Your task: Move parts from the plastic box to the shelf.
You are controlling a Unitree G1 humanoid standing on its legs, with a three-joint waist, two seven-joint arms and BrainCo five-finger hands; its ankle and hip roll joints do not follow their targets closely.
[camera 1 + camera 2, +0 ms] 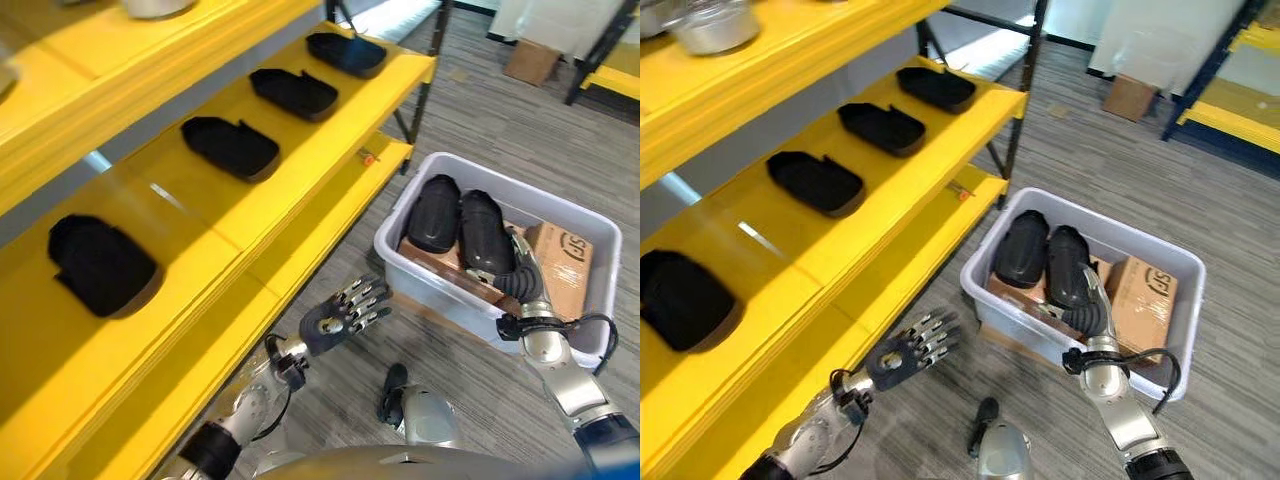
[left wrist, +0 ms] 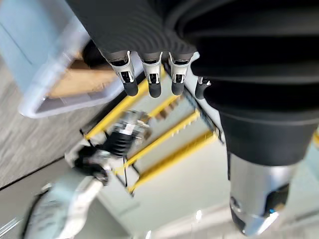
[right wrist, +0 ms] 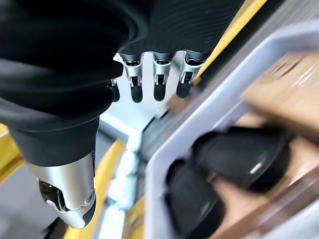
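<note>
Four black moulded parts [image 1: 230, 146] are already laid on the yellow shelf [image 1: 300, 190], while two glossy black parts [image 1: 1045, 255] remain in the grey plastic box [image 1: 1020, 215], where the right hand [image 1: 1090, 305] is reached in with fingers relaxed, holding nothing, and the left hand [image 1: 345, 315] is held spread and empty.

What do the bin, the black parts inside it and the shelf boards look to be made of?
Plastic box: pale grey-white moulded plastic, smooth walls with a rolled rim. Black parts in it: probably hard glossy plastic, rounded with highlights. Shelf: yellow-coated boards with a glossy, reflective finish; the base material is unclear.
</note>
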